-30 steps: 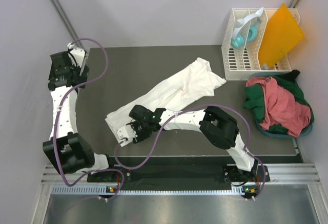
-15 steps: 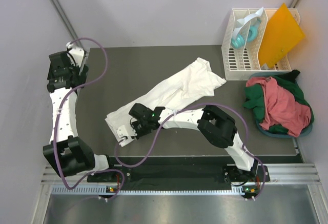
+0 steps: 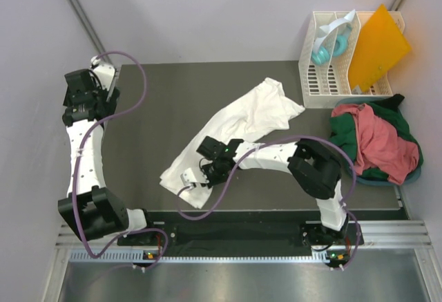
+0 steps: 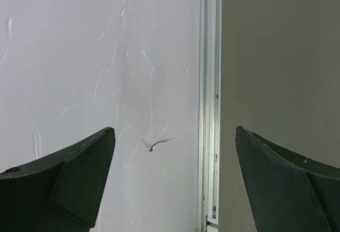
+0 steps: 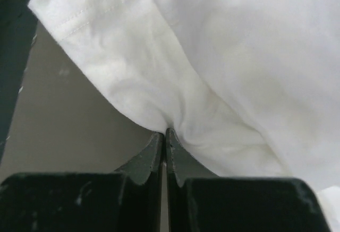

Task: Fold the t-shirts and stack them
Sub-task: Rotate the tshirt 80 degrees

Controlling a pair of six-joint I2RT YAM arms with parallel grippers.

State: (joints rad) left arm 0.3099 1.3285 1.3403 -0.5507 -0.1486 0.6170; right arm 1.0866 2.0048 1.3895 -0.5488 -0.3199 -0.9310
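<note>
1. The white shirt [image 3: 255, 112] lies in a long crumpled band on the table [image 3: 159, 95]. It runs from the near edge, about the middle, toward the far right corner.
2. The right gripper [image 5: 165, 134] is at the near end of this shirt. Its fingers are pressed together and pinch a fold of the white cloth, next to a stitched hem.
3. The left gripper [image 4: 174, 128] is over the far left corner of the table. Its fingers are spread wide and nothing is between them.
4. The red shirt [image 3: 380, 139] lies in a heap on top of the green shirt [image 3: 342, 136] at the right edge of the table.
5. The rack [image 3: 321, 74] stands at the far right corner, just behind this heap. The orange sheet [image 3: 376, 43] stands tilted in it.
</note>
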